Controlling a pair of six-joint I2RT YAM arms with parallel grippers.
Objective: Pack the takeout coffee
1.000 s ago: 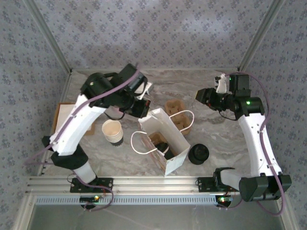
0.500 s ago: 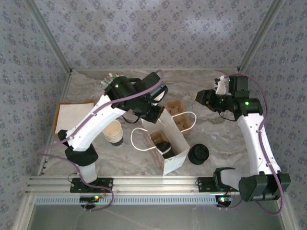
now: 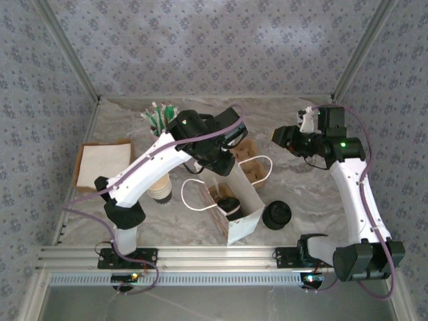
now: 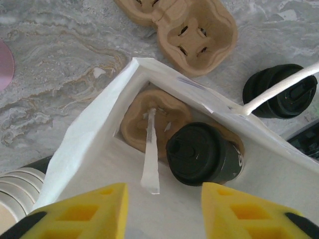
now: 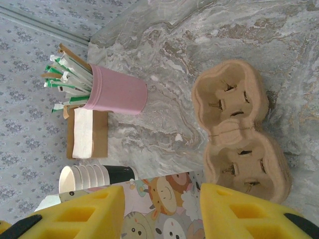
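Our left fingers (image 4: pixel 82 209) hang open and empty over the bag (image 4: pixel 94 134) holding the lidded coffee (image 4: pixel 197 153); our right fingers (image 5: pixel 79 211) are open too. Packing looks unfinished to us; next we lift straight out.

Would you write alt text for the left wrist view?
A black-lidded cup sits in a cardboard carrier inside an open white bag, seen from above between the open fingers of the left tool. An empty carrier lies on the table.
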